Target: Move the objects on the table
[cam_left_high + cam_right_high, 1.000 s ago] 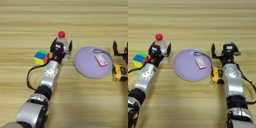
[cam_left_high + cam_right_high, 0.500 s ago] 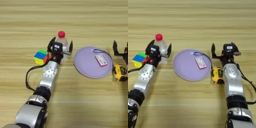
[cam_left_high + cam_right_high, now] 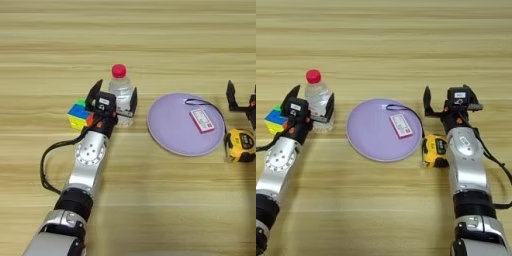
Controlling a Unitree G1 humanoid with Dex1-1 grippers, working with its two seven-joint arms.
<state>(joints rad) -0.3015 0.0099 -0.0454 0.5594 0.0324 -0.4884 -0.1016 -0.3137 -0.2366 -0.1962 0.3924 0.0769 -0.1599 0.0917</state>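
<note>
A small clear bottle (image 3: 121, 95) with a red cap stands upright on the wooden table (image 3: 150, 210), left of centre. My left gripper (image 3: 114, 97) is open, with one black finger on each side of the bottle's body. A multicoloured puzzle cube (image 3: 79, 114) lies just left of that gripper's wrist. The yellow-and-black tape measure (image 3: 436, 150) rests at the right rim of the lilac plate (image 3: 368, 137). My right gripper (image 3: 448, 99) stands open just beyond the tape measure, with nothing between its fingers.
A small white-and-pink card (image 3: 400, 125) with a thin black cord lies on the plate. A black cable (image 3: 46, 162) loops beside my left forearm. Bare wood stretches across the far half of the table and along the near edge.
My left gripper has slid slightly to the left, and the bottle between its fingers has shifted a little left with it. The right arm, plate, cube and tape measure have not moved.
</note>
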